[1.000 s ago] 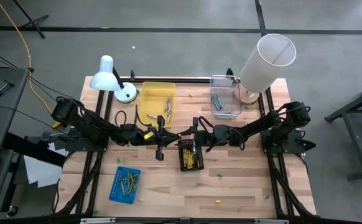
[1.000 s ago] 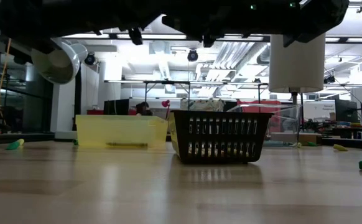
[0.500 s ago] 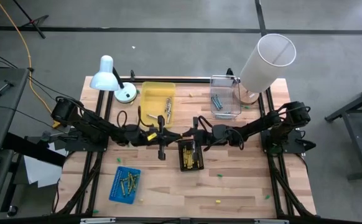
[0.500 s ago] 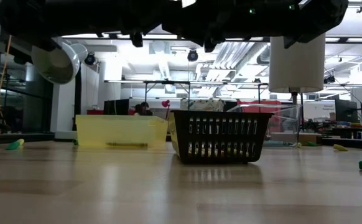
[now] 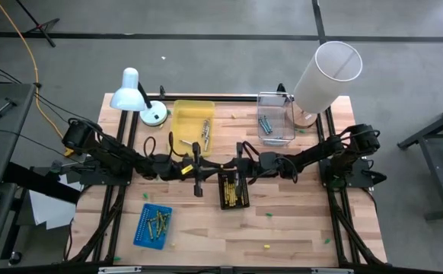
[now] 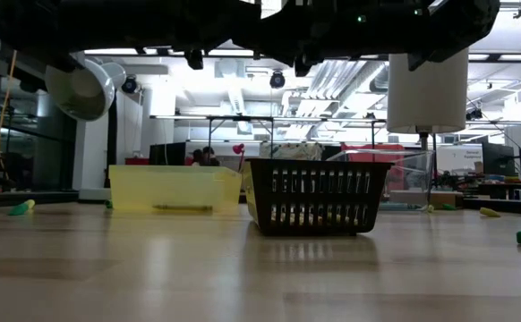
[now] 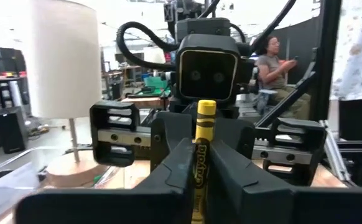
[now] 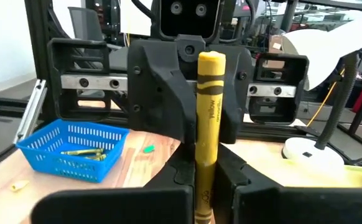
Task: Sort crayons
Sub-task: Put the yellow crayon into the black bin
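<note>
both grippers seemingly pinch one yellow crayon (image 8: 208,134).

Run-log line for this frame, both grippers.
phase: crayon handover | left gripper: closed on yellow crayon | right gripper: closed on same crayon, facing left | place: mid-air near black basket

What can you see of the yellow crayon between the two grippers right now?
The yellow crayon is a wax stick in a yellow paper wrapper with black bands and dark lettering along its side. In both wrist views it stands upright, one flat-tipped end free. The right gripper is shut on it, and the left gripper has its fingers at the crayon's sides too, the two facing each other. From above, they meet over the black basket.
</note>
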Robot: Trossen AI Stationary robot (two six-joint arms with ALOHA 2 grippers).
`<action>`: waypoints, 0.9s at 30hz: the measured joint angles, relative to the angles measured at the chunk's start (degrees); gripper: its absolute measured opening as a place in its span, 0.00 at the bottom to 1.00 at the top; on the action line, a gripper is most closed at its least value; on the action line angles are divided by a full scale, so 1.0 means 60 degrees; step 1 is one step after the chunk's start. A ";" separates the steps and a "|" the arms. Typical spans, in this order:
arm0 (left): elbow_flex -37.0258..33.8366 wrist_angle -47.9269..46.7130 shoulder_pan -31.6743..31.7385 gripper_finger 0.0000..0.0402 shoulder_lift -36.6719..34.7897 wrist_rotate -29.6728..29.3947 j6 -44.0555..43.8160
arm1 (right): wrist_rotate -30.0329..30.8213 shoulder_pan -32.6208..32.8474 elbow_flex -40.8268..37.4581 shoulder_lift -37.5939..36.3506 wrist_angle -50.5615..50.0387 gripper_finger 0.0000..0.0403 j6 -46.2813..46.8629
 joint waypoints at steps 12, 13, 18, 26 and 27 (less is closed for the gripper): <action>-0.0015 -0.3044 -0.0578 0.36 -0.1479 -0.2936 0.0643 | 0.0502 0.0036 -0.0051 -0.0004 -0.0632 0.02 -0.0219; -0.0015 -0.3479 -0.0632 0.37 -0.1744 -0.3000 0.0589 | 0.0505 0.0033 -0.0051 -0.0004 -0.0639 0.02 -0.0219; -0.0015 -0.5584 -0.0787 0.39 -0.3021 -0.2931 -0.0003 | 0.0627 0.0004 -0.0051 -0.0007 -0.0829 0.01 -0.0374; -0.0015 -0.8600 -0.1302 0.39 -0.5175 -0.3519 -0.0886 | 0.1361 0.0159 -0.0055 -0.0972 -0.3766 0.01 0.1567; -0.0015 -0.8810 -0.1373 0.39 -0.5405 -0.3623 -0.1034 | 0.1366 0.0282 -0.0054 -0.1022 -0.4142 0.01 0.2200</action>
